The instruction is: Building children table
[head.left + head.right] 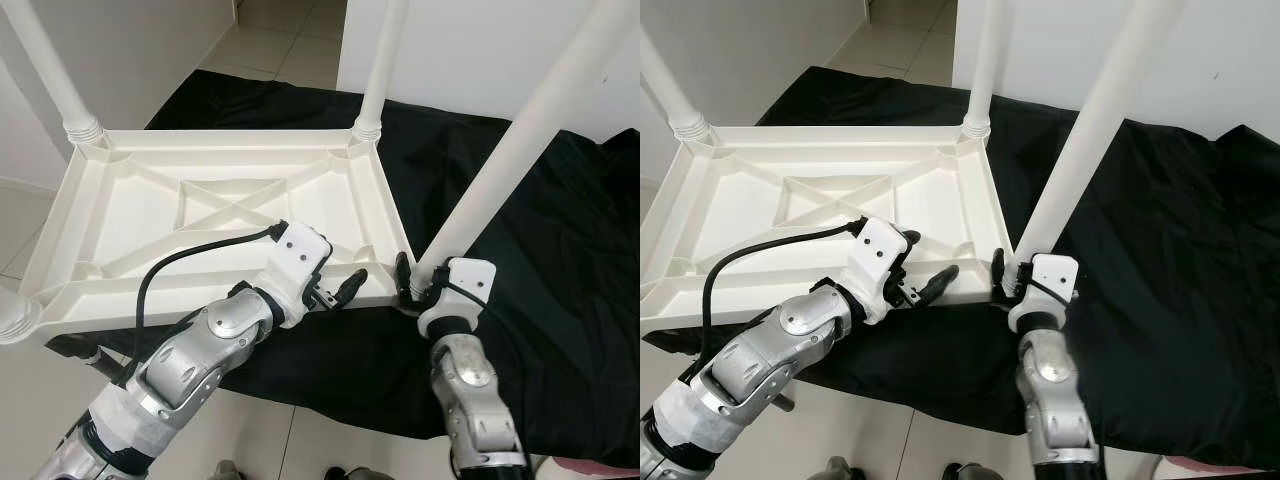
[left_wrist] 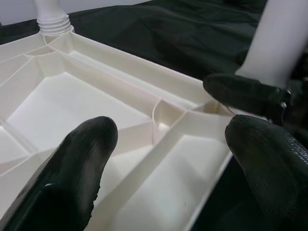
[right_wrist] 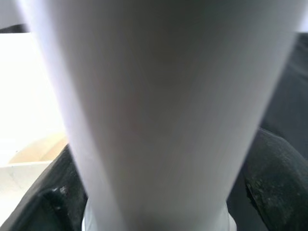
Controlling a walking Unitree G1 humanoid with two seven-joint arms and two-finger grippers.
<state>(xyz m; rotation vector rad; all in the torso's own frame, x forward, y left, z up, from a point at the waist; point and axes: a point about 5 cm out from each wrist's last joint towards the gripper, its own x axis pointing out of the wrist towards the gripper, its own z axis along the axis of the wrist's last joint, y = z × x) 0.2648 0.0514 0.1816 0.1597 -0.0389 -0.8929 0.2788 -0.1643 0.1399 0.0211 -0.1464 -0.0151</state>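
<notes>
Head views: white plastic tabletop point(image 1: 215, 205) lies upside down on a black cloth point(image 1: 560, 260) spread over a work table above a tiled floor point(image 1: 285, 45), ribbed underside up w/ an X brace in the middle. Taking the tabletop as landmark: white legs stand in its two far corners, far-left leg point(image 1: 45, 70) and far-right leg point(image 1: 385, 60), each w/ a threaded collar at the base. At the near-right corner a third leg point(image 1: 530, 130) leans away from the tabletop, its foot end right at the corner socket; whether it is seated I can't tell. Right gripper point(image 1: 418, 285) is clenched round that leg's base, a black finger on either side, arm coming up from below the near edge. Left gripper point(image 1: 335, 292) sits at the tabletop's near rim, just beside the same corner, fingers apart and grasping nothing; a black cable point(image 1: 170, 262) loops from its wrist over the underside. Near-left corner carries another collar point(image 1: 15, 315). Left wrist view: the two black fingers point(image 2: 72, 173) spread wide over the rim and ribs of the tabletop point(image 2: 144, 159), nothing between them; the leaning leg point(image 2: 281, 38) and a finger of the other gripper lie beyond. Right wrist view: leaning leg point(image 3: 159, 110) very close, blurred, w/ dark fingers point(image 3: 272, 178) hugging both sides.
</notes>
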